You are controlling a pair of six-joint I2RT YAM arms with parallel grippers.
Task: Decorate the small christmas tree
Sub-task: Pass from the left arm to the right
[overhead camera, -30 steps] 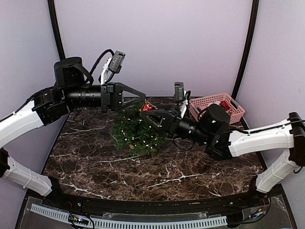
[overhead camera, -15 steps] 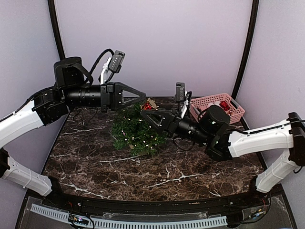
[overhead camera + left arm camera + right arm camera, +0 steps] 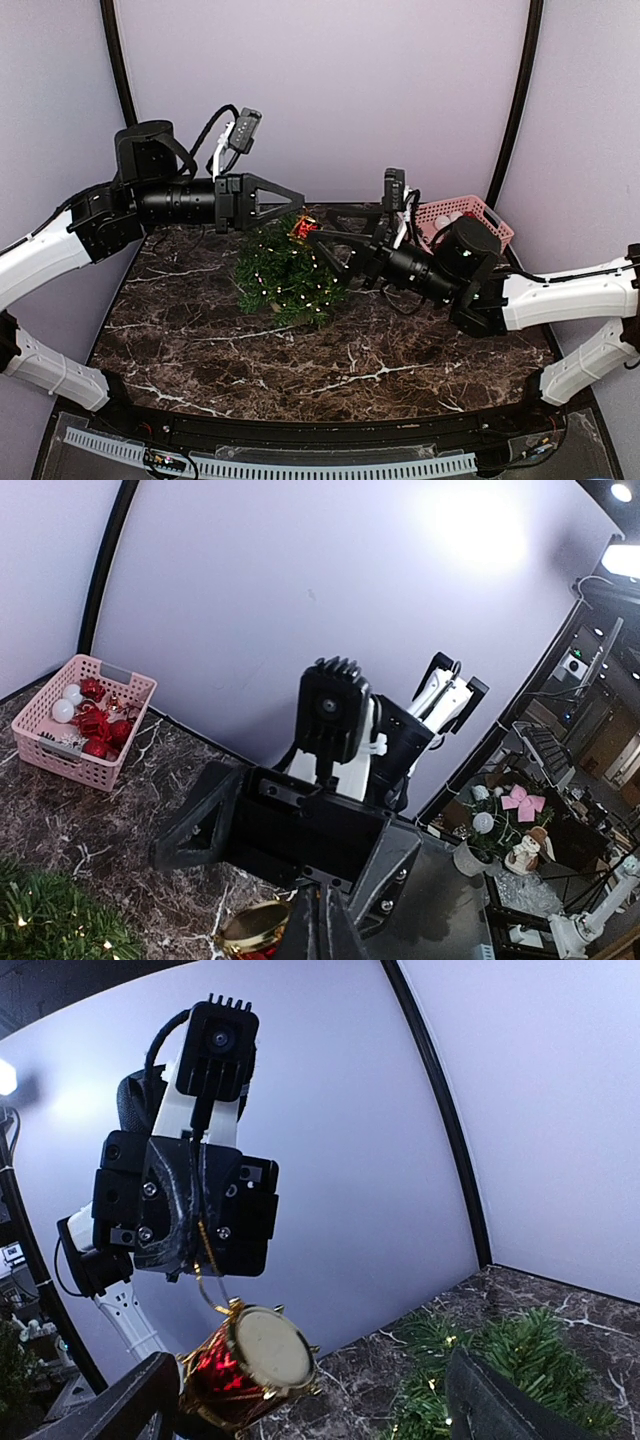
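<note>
The small christmas tree [image 3: 285, 275], dark green with tiny white lights, lies on the marble table [image 3: 300, 350]. My left gripper [image 3: 300, 200] is above it, shut on the gold loop of a red and gold drum ornament [image 3: 303, 230], which hangs just over the tree's top. In the right wrist view the drum [image 3: 245, 1365] dangles on its string from the left gripper [image 3: 190, 1235], with the tree [image 3: 490, 1360] behind. My right gripper [image 3: 318, 245] is open, its fingers spread either side of the drum and not gripping it. The left wrist view shows its shut fingers [image 3: 325, 920] and the drum's gold top [image 3: 255, 925].
A pink plastic basket [image 3: 490, 215] of red and white ornaments stands at the back right, also in the left wrist view [image 3: 85, 720]. The right arm [image 3: 560, 290] stretches across the right half of the table. Purple walls close the back and sides.
The right arm has shifted a little to the right and up, its wrist pulling back from the drum. The left arm and the hanging drum have hardly moved.
</note>
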